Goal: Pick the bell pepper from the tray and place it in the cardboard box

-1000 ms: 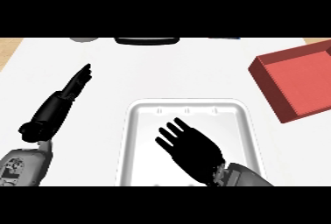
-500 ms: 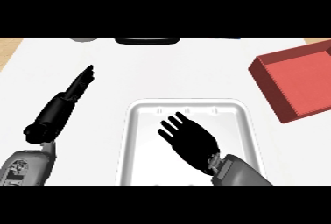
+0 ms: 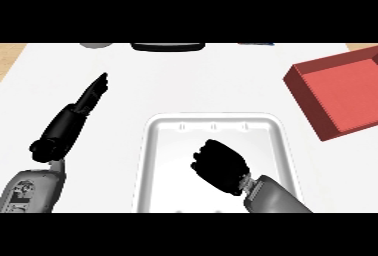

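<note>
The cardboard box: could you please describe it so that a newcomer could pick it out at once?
On the pale counter, look right of the white tray where the right hand is curled. The cardboard box sits at the view's right edge, partly cut off. It is the only red thing: an open, square-cornered box with raised walls.

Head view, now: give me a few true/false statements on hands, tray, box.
1. The right hand is over the white tray, fingers curled. True.
2. The bell pepper lies in plain view in the red box. False: no pepper shows there; the box's visible inside is bare.
3. The left hand rests on the tray. False: it is left of the tray, fingers straight.
4. The box sits at the right, apart from the tray. True.
</note>
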### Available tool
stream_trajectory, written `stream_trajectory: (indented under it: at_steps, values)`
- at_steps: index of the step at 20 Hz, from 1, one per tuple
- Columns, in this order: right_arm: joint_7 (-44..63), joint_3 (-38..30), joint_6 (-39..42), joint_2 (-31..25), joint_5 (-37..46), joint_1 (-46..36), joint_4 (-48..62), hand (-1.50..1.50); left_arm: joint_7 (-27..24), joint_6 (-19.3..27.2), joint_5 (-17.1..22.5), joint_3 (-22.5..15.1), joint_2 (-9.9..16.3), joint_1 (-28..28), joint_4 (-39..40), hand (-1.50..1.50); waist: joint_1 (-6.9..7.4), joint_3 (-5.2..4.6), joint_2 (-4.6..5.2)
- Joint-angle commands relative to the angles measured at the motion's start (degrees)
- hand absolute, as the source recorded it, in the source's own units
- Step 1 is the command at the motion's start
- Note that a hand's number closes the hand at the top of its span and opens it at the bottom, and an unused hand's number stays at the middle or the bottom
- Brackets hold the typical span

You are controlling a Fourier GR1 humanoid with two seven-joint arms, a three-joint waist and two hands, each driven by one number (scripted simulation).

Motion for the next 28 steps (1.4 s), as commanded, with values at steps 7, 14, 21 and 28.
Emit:
stream_trajectory:
  at_steps: [7, 14, 21, 28]
  values:
    - [-27.0, -1.4, -12.2, -18.6, -9.8, 12.4, -9.8, 1.50, -0.4, -0.1, 0.0, 1.6, 0.1, 2.3, -0.1, 0.00, -2.50, 0.23, -0.05]
    - [-52.4, -11.7, -22.6, -36.1, -26.3, 20.7, -15.0, 1.50, 0.7, 0.2, 0.4, 1.9, 0.0, 3.4, -2.8, 0.00, -3.46, 0.40, -0.36]
    - [-68.1, -28.7, -26.5, -47.5, -47.3, 26.1, -17.9, 1.50, 1.2, -0.9, 1.2, 2.9, 1.2, 5.6, -4.5, 0.00, -2.97, 0.25, -0.58]
    - [-63.4, -43.7, -13.2, -53.8, -74.2, 27.0, -8.4, 1.50, 1.0, -1.1, 0.5, 1.8, 0.5, 2.7, -3.2, 0.00, -1.93, 0.13, 0.15]
